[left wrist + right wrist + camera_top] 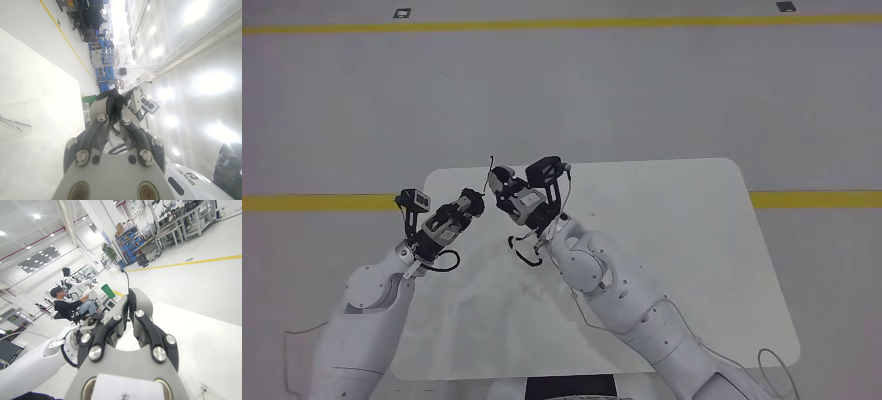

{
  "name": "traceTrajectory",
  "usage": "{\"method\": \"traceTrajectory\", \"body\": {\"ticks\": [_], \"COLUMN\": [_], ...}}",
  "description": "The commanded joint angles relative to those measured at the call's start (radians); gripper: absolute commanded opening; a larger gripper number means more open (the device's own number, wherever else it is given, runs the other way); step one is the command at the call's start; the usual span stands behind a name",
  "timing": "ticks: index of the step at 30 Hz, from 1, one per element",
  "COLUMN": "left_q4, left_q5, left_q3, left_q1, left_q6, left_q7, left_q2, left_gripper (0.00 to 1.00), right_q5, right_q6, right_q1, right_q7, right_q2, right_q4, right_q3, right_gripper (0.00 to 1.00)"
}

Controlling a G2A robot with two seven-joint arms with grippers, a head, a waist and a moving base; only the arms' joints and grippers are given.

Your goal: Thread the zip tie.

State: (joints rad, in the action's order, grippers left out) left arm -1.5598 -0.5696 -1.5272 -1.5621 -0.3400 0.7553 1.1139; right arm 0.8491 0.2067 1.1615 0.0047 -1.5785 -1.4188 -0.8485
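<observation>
Zip tie (127, 281) roughly level in near-level right tool (129, 300)

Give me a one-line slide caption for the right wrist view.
Right gripper shut on a black zip tie, head end sticking out beyond it, over the white table.

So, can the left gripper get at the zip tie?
Probably yes: the left gripper sits close beside the right gripper, nothing between them, and the zip tie sticks out free. The left jaws are shut, though.

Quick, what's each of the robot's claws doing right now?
Left gripper: closed; whether it pinches anything cannot be told.
Right gripper: closed on the zip tie.
</observation>
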Motion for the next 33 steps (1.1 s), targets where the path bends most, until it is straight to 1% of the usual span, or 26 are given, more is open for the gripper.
{"method": "traceTrajectory", "body": {"ticks": [1, 4, 6, 13, 15, 20, 23, 33], "left_q4": [0.0, 0.0, 0.0, 0.0, -0.004, -0.007, -0.004, -0.001], "left_q5": [0.0, 0.0, 0.0, 0.0, 0.005, 0.014, 0.019, 0.026], "left_q3": [0.0, 0.0, 0.0, 0.0, 0.004, 0.012, 0.016, 0.021], "left_q1": [0.0, 0.0, 0.0, 0.0, 0.001, 0.004, 0.006, 0.011], "left_q6": [0.0, 0.0, 0.0, 0.0, 0.006, 0.003, 0.0, 0.0], "left_q7": [0.0, 0.0, 0.0, 0.0, -0.015, -0.04, -0.046, -0.052], "left_q2": [0.0, 0.0, 0.0, 0.0, 0.001, 0.001, 0.001, 0.002], "left_gripper": [0.0, 0.0, 0.0, 0.0, 0.0, 0.0, 0.0, 0.0], "right_q5": [0.003, 0.007, -0.041, -0.041, -0.041, 0.037, 0.071, 0.114], "right_q6": [0.0, -0.003, 0.02, 0.02, 0.02, -0.018, -0.03, -0.056], "right_q1": [0.001, 0.004, 0.012, 0.012, 0.012, 0.026, 0.025, 0.014], "right_q7": [0.001, -0.001, -0.013, -0.013, -0.013, -0.034, -0.039, -0.054], "right_q2": [0.0, 0.0, -0.002, -0.002, -0.002, 0.001, 0.001, -0.007], "right_q4": [-0.001, -0.003, -0.006, -0.006, -0.006, -0.03, -0.03, -0.013], "right_q3": [-0.001, -0.003, -0.008, -0.008, -0.008, -0.003, 0.004, 0.021], "right_gripper": [0.0, 0.0, 0.0, 0.0, 0.0, 0.0, 0.0, 0.0]}}
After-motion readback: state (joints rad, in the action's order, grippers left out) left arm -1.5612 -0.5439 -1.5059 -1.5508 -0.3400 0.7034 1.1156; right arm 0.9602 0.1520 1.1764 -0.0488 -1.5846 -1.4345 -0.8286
